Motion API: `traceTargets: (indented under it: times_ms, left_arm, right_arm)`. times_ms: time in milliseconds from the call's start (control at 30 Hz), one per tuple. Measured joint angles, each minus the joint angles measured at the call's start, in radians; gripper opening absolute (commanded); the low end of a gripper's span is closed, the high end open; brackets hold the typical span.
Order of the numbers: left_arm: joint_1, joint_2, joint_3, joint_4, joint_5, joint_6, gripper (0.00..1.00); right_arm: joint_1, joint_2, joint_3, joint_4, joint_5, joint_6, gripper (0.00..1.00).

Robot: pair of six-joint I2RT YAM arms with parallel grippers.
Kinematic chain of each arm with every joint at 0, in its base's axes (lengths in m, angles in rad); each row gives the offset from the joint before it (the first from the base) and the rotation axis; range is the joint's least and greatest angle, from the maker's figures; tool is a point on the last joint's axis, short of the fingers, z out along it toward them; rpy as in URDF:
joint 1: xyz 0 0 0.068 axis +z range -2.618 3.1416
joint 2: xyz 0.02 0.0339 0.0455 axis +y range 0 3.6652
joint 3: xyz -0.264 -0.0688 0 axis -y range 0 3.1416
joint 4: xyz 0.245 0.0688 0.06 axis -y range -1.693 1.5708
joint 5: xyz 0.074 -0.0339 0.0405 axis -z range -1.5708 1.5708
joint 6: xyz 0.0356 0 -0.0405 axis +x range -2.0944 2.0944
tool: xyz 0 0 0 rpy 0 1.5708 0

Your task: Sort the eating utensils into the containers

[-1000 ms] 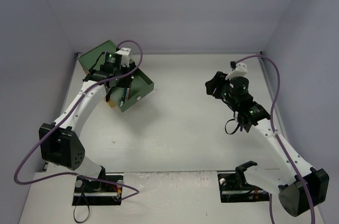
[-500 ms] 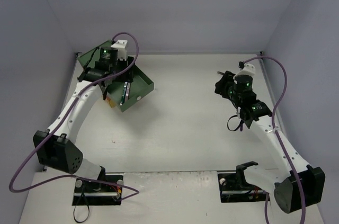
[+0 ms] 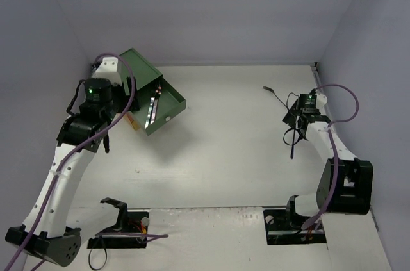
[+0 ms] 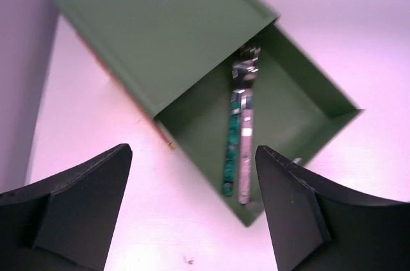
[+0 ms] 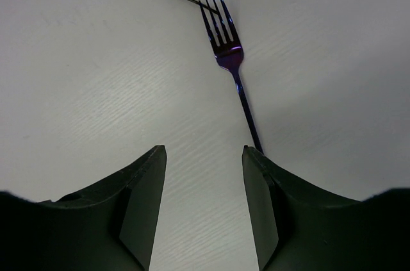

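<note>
With the left gripper (image 4: 192,149) released above the green drawer (image 4: 301,98), the right gripper (image 5: 204,149), parted and empty, is lining up to straddle the purple fork (image 5: 229,59).

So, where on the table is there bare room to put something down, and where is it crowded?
The wide middle of the table, between the open drawer and the fork, is bare. The right half of the drawer floor, beside the two utensils, is free too. It is crowded in the far left corner, around the chest.
</note>
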Motion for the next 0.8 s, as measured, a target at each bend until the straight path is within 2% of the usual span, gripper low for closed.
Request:
traceTargets:
  times_ms: [300,500,700,800]
  left_arm:
    - [0.007,-0.102,-0.290,0.020,-0.098,-0.005,0.75]
    - [0.018,-0.144,-0.302,0.044,-0.112,-0.006,0.75]
    - [0.022,-0.167,-0.302,0.066,-0.114,-0.006,0.75]
    - [0.033,-0.163,-0.303,0.069,-0.113,-0.006,0.75]
  right_arm:
    - [-0.100,0.208,0.036,-0.013,-0.042,-0.066,0.42]
    - [-0.102,0.287,0.079,-0.014,-0.043,-0.098,0.35]
    - [-0.101,0.332,0.118,-0.003,-0.041,-0.127,0.20]
    - [-0.101,0.340,0.125,0.003,-0.041,-0.137,0.03]
